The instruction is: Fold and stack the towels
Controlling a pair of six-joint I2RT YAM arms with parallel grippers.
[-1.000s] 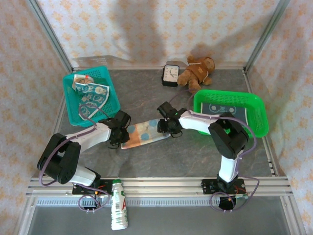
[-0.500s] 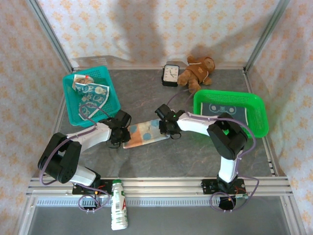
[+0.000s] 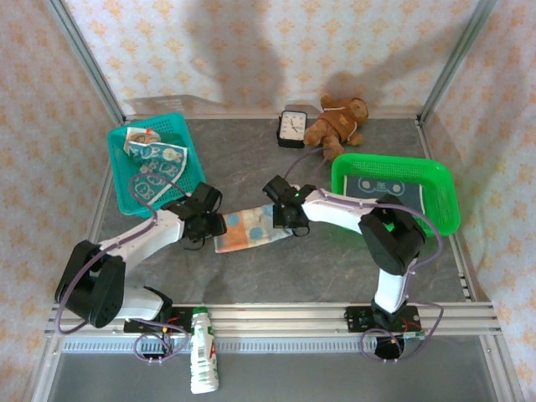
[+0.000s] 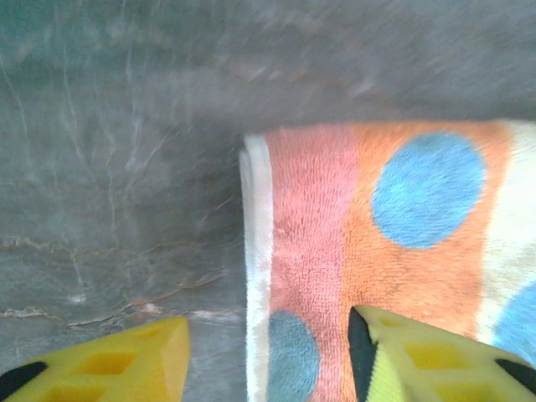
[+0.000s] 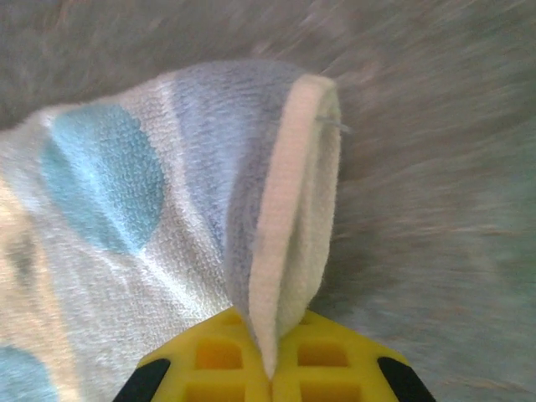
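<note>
We see the left gripper newly parted over one end of the dotted towel, while the right gripper has clamped the opposite edge, drawing the cloth shorter.

Open tabletop near front, teal basket left, green basket right, clock and teddy bear behind

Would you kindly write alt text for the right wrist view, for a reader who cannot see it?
The right gripper is shut on a raised fold of the dotted towel, its cream hem pinched between the yellow fingers. The towel, pale with blue dots, spreads left over the grey table.
</note>
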